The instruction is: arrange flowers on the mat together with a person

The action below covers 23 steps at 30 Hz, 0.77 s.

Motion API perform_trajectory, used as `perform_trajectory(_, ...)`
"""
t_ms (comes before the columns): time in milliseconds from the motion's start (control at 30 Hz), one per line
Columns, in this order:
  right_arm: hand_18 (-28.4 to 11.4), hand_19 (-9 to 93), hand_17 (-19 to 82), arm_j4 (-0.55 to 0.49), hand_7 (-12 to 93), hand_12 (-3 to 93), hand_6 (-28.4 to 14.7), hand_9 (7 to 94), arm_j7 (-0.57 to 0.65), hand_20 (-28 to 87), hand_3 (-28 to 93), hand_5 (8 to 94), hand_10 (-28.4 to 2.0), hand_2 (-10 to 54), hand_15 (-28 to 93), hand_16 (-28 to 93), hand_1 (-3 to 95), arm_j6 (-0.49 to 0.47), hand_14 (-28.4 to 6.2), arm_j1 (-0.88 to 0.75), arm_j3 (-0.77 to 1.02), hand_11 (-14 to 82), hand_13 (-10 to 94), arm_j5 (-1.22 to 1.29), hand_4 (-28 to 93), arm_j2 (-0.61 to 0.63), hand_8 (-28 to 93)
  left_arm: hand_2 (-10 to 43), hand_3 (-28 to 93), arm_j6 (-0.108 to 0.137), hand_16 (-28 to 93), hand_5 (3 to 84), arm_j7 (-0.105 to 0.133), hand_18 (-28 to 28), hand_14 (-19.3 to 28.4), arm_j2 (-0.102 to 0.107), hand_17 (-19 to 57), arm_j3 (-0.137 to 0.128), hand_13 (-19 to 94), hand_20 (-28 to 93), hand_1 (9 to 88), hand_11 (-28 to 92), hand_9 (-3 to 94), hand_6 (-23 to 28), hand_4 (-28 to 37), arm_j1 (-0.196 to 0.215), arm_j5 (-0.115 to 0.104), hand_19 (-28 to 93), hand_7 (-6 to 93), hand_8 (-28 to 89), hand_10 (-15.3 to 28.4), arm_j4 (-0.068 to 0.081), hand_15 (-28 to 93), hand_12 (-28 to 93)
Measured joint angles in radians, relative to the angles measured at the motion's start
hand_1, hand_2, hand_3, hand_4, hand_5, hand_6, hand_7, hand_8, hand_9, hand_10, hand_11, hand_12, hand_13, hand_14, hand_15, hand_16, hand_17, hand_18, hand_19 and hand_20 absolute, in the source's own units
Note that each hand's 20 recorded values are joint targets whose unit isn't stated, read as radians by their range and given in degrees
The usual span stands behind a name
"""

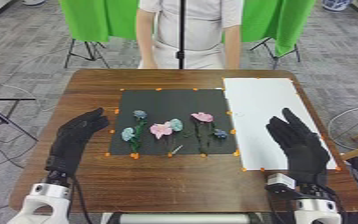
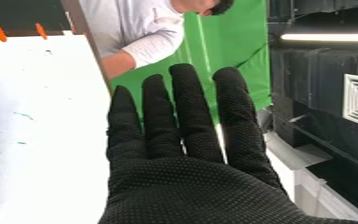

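Black mat [image 1: 162,100] at frame centre, on brown table [image 1: 180,192]. Blue and pink flowers [image 1: 160,130] spread across middle of mat, stems towards bottom of frame. Left hand [image 1: 71,135] just left of mat, loosely open, nothing held. Right hand [image 1: 300,147] over white sheet [image 1: 255,100] at right, fingers straight, parted, nothing held.

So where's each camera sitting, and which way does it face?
Head view: on the robot's head, facing forward and down over the table and dark mat; left robot hand and right robot hand show.
Right wrist view: on the right arm's wrist, looking along the right robot hand past its fingertips.
Both share the right robot hand, white sheet and green cloth.
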Motion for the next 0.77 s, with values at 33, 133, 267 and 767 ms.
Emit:
perform_trajectory(33,-11.4,1,20,0.000,10,10.5,-0.4,44.9,0.000,27,76,41.4,-14.6,-7.4,11,8,6.6,0.000,-11.5,0.000,0.000,5.1,32,0.000,-26,0.000,-9,-1.7,65,0.000,6,49.9,0.000,14.2,17.3,0.000,3.8,-0.001,35,21,29.6,18,45.9,0.6,-15.0,0.001,0.000,9,15.3,-7,12.4,0.000,17,15)
perform_trajectory(133,-11.4,1,20,0.000,10,10.5,-0.4,44.9,0.001,27,76,41.5,-14.7,-7.1,11,8,6.4,0.001,-11.5,0.000,-0.001,5.1,32,0.000,-26,0.001,-9,-1.6,65,0.000,6,49.9,0.001,14.2,17.2,0.000,3.8,-0.002,35,21,29.7,18,46.0,0.6,-15.1,0.001,0.000,9,15.3,-7,12.5,0.000,17,15)
perform_trajectory(267,-11.4,1,20,0.000,10,10.5,-0.9,45.0,0.004,27,76,42.4,-14.8,-5.3,11,8,5.5,0.000,-11.6,0.001,-0.005,5.0,32,0.000,-25,0.003,-9,0.7,62,0.000,6,49.8,0.001,14.2,17.3,0.000,3.9,-0.002,35,21,26.4,18,45.9,0.6,-19.4,0.002,0.000,9,15.3,-7,12.6,-0.001,17,15)
perform_trajectory(767,-11.4,1,20,0.001,8,10.2,-3.4,46.4,0.036,27,76,46.4,-15.2,-0.9,11,8,2.8,-0.014,-11.5,0.002,-0.008,5.3,32,0.002,-24,0.005,-9,-3.0,64,0.033,6,49.7,0.015,14.2,17.2,-0.012,4.0,-0.003,35,21,29.6,18,46.1,1.4,-18.5,0.026,-0.009,9,15.0,-7,12.5,-0.013,17,15)
